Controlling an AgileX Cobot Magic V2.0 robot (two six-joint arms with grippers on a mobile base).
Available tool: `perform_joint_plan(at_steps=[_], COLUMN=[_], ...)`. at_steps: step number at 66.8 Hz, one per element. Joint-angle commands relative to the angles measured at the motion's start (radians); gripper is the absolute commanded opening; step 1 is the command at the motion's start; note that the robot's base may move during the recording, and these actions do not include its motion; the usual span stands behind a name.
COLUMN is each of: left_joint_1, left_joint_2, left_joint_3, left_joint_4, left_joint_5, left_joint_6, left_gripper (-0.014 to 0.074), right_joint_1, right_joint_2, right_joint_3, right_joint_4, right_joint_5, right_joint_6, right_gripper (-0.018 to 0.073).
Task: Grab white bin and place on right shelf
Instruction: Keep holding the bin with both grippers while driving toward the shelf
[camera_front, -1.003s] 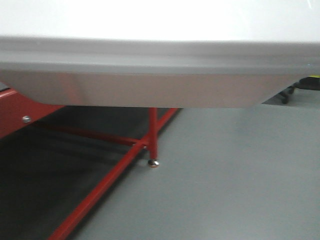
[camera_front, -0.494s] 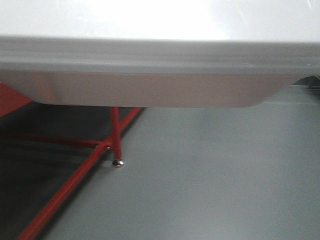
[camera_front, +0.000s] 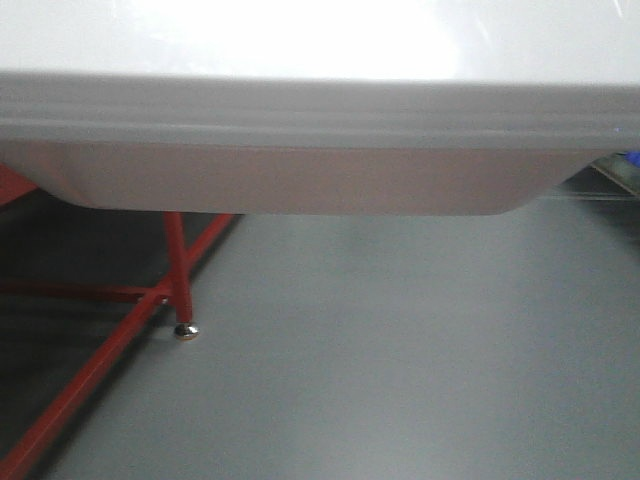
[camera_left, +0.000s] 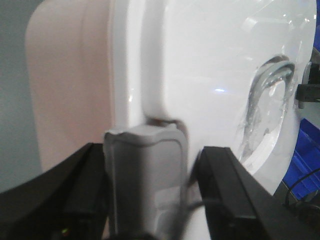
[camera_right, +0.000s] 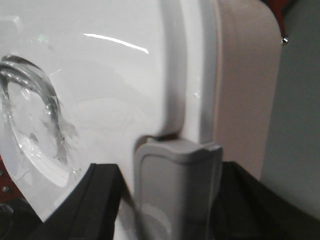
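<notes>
i hold the white bin (camera_front: 300, 180) up between my two hands, and in the front view it fills the whole upper part of the picture, clear of the grey floor (camera_front: 420, 360). its glossy lid (camera_front: 320, 40) glares on top, with the stepped rim and the pinkish body below it. under its left end stands the red frame (camera_front: 178, 262), one leg ending in a small shiny foot (camera_front: 185, 331) on the floor.

my left hand (camera_left: 155, 156) is at one short end of the bin. its black fingers (camera_left: 80, 180) are closed in on either side of a grey latch (camera_left: 145, 195) that clips over the lid's edge. the lid's recessed handle (camera_left: 265, 100) shows further along, and a blue crate (camera_left: 306, 155) lies beyond the bin.

my right hand (camera_right: 172, 175) grips the other short end the same way, with its dark fingers (camera_right: 102, 200) pressed in beside that end's grey clip (camera_right: 175, 195). the pinkish side wall (camera_right: 245, 90) is to the right of it.
</notes>
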Motion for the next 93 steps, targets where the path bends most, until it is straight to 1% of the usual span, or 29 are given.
perform_joint_plan(at_steps=[1, 93], left_joint_1=[-0.019, -0.019], left_joint_2=[-0.015, -0.015], left_joint_3=[-0.030, -0.030], left_joint_4=[-0.164, -0.164], left_joint_5=[0.182, 0.182], left_joint_6=[0.008, 0.008], left_gripper=[0.0240, 0.0240], right_joint_1=[0.010, 0.010], right_joint_2=[-0.016, -0.016], right_joint_3=[-0.028, -0.028], right_joint_4=[0.166, 0.166], right_joint_5=[0.127, 0.127], right_joint_6=[-0.009, -0.009], right_gripper=[0.0335, 0.0335])
